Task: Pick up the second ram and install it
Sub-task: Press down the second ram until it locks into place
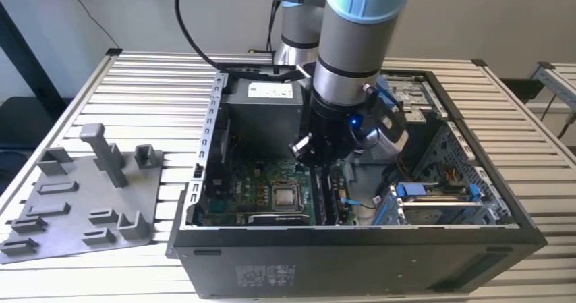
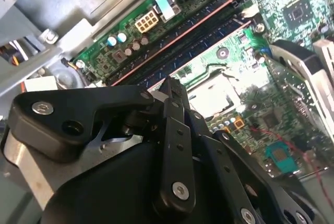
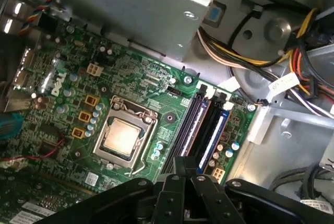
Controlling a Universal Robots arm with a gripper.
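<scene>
My gripper [image 1: 311,156] hangs inside the open computer case [image 1: 360,242], low over the green motherboard [image 1: 256,189]. Its black fingers are shut, and I see nothing between the tips in either wrist view [image 2: 169,83] [image 3: 183,164]. Just beyond the tips run the long memory slots [image 3: 211,130] [image 2: 182,36] [image 1: 326,198], beside the silver processor socket [image 3: 124,138]. Dark slim bars stand edge-on in the slots nearest the socket [image 3: 190,125]. One of them looks like the second ram, but I cannot tell which.
A grey power supply [image 1: 261,111] fills the case's far end, with cable bundles [image 3: 292,72] beside it. The drive bay with blue clips [image 1: 432,191] is on the exterior view's right. A grey holder tray with upright posts [image 1: 77,195] lies on the slatted table at the left.
</scene>
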